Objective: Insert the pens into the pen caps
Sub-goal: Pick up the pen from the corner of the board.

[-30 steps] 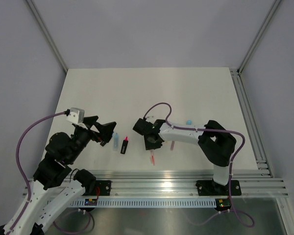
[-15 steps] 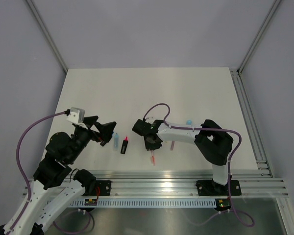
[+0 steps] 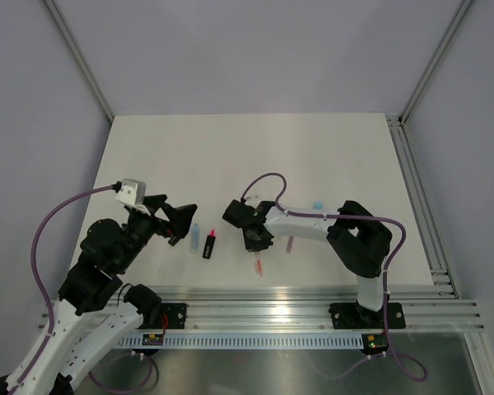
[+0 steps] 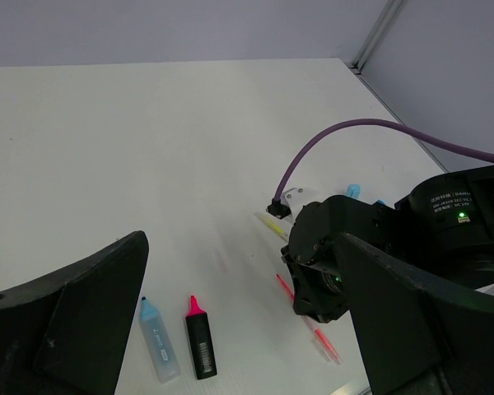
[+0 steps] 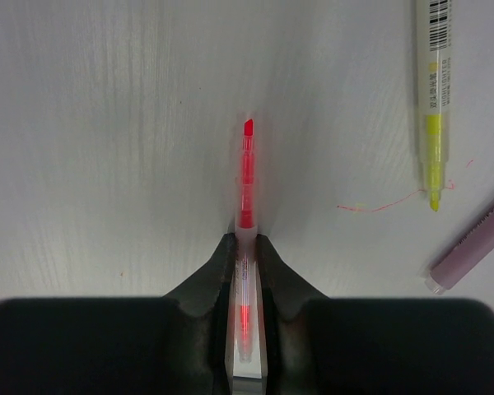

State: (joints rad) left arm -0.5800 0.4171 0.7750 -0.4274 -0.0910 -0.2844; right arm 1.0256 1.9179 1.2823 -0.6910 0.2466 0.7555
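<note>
Overhead, we see the left gripper (image 3: 177,210) raised over the left part of the white worktop (image 3: 247,148), its jaws spread wide with nothing between them. Just beside it, a pale-blue pen (image 3: 194,237) and a black marker (image 3: 207,244) with a pink tip lie side by side. The right gripper (image 3: 253,240) is low over the middle of the worktop. The red-pink pen (image 3: 257,265) sticks out from under it toward the near edge. A purplish pen (image 3: 288,244) lies just to its right, and a light-blue cap (image 3: 318,205) sits farther back beside the right arm.

From the left wrist, we look out between the two wide-apart fingers (image 4: 74,321). The pale-blue pen (image 4: 159,352) and the black marker (image 4: 200,350) lie below in the gap. Across from them the right gripper (image 4: 317,280) stands over the red-pink pen (image 4: 325,346), with a yellow pen (image 4: 272,224) just behind it.

From the right wrist, we find the fingers (image 5: 218,267) pressed against both sides of the red-pink pen's (image 5: 246,177) clear barrel. The pen's red tip points away from the gripper along the worktop. The yellow pen (image 5: 432,99) and the purplish pen (image 5: 469,247) lie well to the right, with a thin red scribble (image 5: 387,204) on the worktop near the yellow tip.
</note>
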